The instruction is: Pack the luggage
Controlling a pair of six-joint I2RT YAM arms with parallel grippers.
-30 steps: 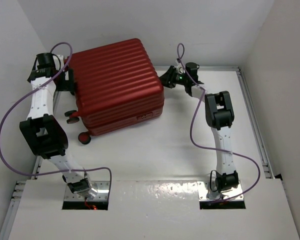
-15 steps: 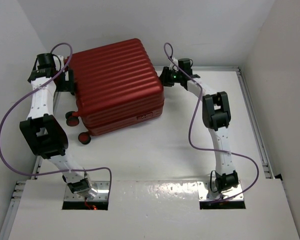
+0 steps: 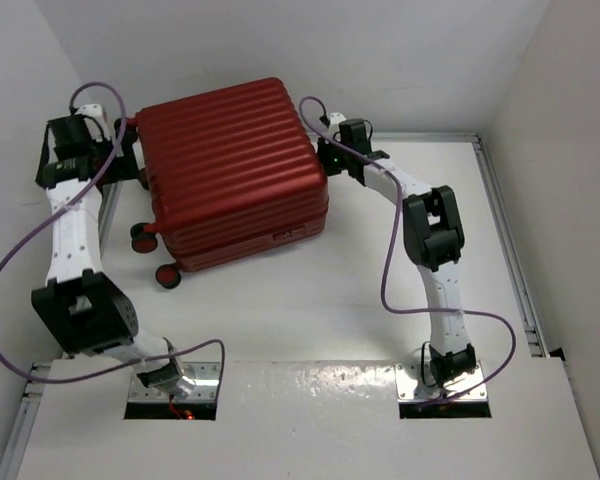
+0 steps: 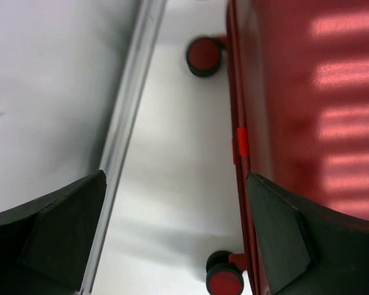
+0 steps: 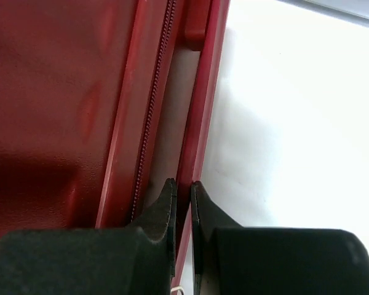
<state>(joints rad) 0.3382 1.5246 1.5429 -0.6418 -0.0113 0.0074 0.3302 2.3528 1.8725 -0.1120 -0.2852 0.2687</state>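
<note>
Upper centre of overhead view: luggage (image 3: 235, 170), closed, lying flat on white table (image 3: 310, 300). Glossy dark red hard shell, ribbed, rounded corners. Small black wheels (image 4: 204, 56) with red hubs on left side. Right gripper (image 5: 183, 187) at luggage's right edge, black fingers nearly together, seemingly pinching thin red handle just beside zipper (image 5: 154, 104); close view blurry. Left gripper (image 4: 175, 178) spread wide, grasping nothing, one finger by shell, other over metal rail (image 4: 126, 117). White tabletop shows right of luggage and below it.
</note>
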